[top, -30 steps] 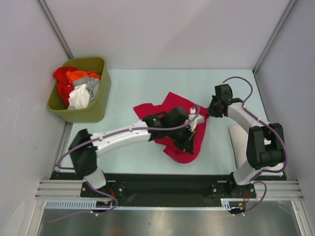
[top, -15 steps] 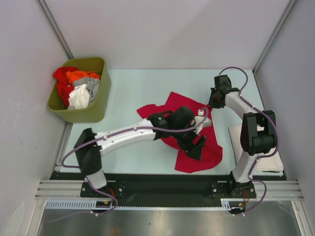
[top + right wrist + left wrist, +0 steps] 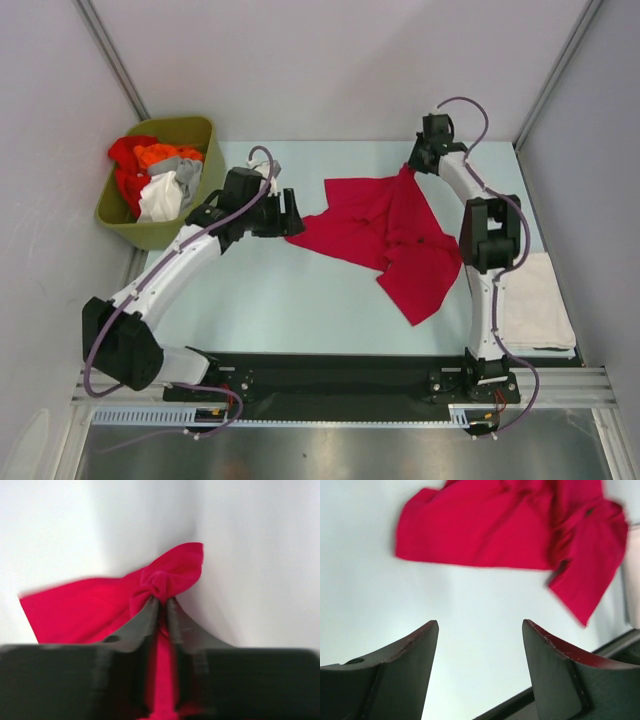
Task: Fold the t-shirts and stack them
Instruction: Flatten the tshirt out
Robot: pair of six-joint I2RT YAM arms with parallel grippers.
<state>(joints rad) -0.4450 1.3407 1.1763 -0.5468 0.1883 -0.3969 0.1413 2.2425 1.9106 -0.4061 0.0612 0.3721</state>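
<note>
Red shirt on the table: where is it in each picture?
Top external: the shirt lies spread mid-table, its far corner pinched by the right gripper.
Left wrist: the shirt runs across the top of the picture, beyond the open left gripper.
Right wrist: the shirt is in the centre, its bunched corner between the shut fingers.
Shared landmark: the pale table under the shirt.

Robot lab test cell, not a home or shop. Table (image 3: 300, 310) w/ pale blue-green top is boxed in by plain white panel walls (image 3: 330, 70) at its far side & both flanks, w/ alu frame posts (image 3: 108, 55) at its far corners. Along table's near edge: black base plate (image 3: 330, 372), alu extrusion rail (image 3: 120, 385), slotted cable duct (image 3: 140, 415), and cabled left arm (image 3: 180, 265) & right arm (image 3: 487, 300) bolted on.
</note>
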